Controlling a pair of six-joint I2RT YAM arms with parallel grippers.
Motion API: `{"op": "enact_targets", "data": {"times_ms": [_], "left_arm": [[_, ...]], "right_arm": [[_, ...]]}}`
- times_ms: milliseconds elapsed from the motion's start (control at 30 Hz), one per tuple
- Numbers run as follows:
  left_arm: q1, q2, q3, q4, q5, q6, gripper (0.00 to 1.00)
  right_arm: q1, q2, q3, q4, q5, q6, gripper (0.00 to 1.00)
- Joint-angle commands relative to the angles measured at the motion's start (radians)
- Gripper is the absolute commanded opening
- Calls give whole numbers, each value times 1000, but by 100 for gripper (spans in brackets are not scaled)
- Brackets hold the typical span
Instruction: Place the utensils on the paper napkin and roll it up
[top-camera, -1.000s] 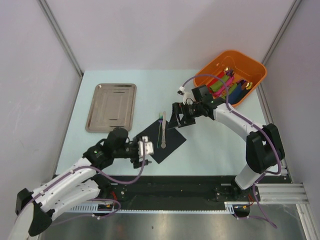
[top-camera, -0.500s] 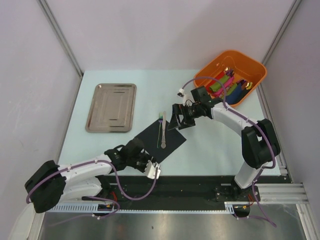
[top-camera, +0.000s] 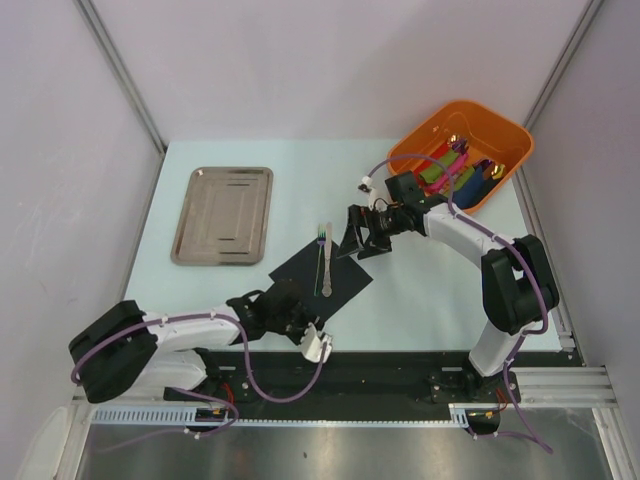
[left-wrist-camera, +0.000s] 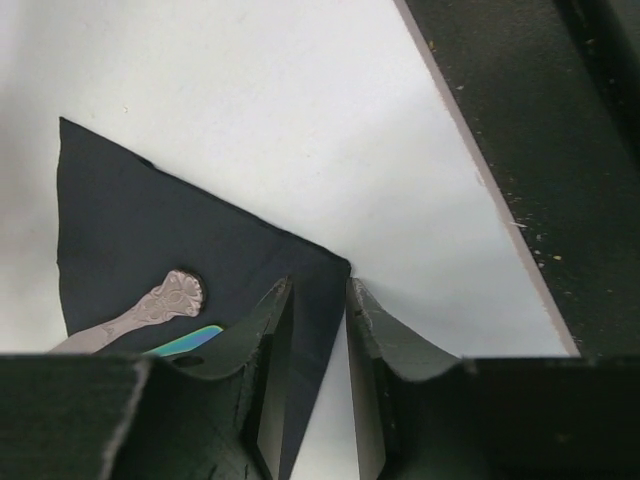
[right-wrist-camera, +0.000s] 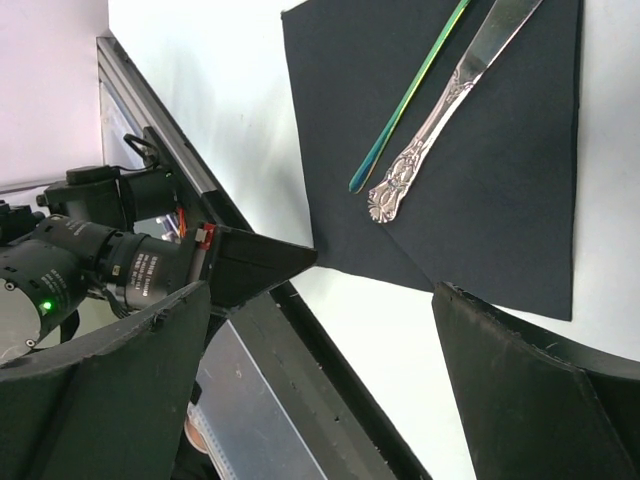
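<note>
The black paper napkin (top-camera: 338, 285) lies flat on the table as a diamond. The utensils (top-camera: 323, 260) lie side by side on it: a slim iridescent fork (right-wrist-camera: 410, 95) and a silver ornate-handled piece (right-wrist-camera: 440, 110), whose handle ends (left-wrist-camera: 175, 297) point to the near edge. My left gripper (top-camera: 304, 322) is low at the napkin's near corner (left-wrist-camera: 338, 268). Its jaws are narrowed with a thin gap, and the corner lies between the fingertips (left-wrist-camera: 280, 300). My right gripper (top-camera: 352, 240) hovers wide open over the napkin's far right corner, holding nothing (right-wrist-camera: 320, 300).
A steel tray (top-camera: 222, 213) lies at the back left. An orange basin (top-camera: 505, 135) holding coloured rolled napkins (top-camera: 455, 170) stands at the back right. The table's front edge and black rail (left-wrist-camera: 520, 160) run just beside the left gripper.
The left arm has lowered at the napkin's near corner, and its jaws have narrowed from wide to a thin gap. The right arm has barely moved.
</note>
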Motion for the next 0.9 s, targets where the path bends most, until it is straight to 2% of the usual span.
{"op": "enact_targets", "data": {"times_ms": [0,67,433,867], "left_arm": [[-7,42,27,4,-24,38,29],[-7,50,38,5,-29,32,27],[-14,18,66,-47,28,-18,1],[-14,-10,121,-58,34,-141,0]], "right_arm": [[-7,-5,14,32,-29,9,98],[-9,-8,11,30,-32,11,98],[-14,-24,0,35,-34,17,98],[-12,-37,-20,49,-32,23,98]]}}
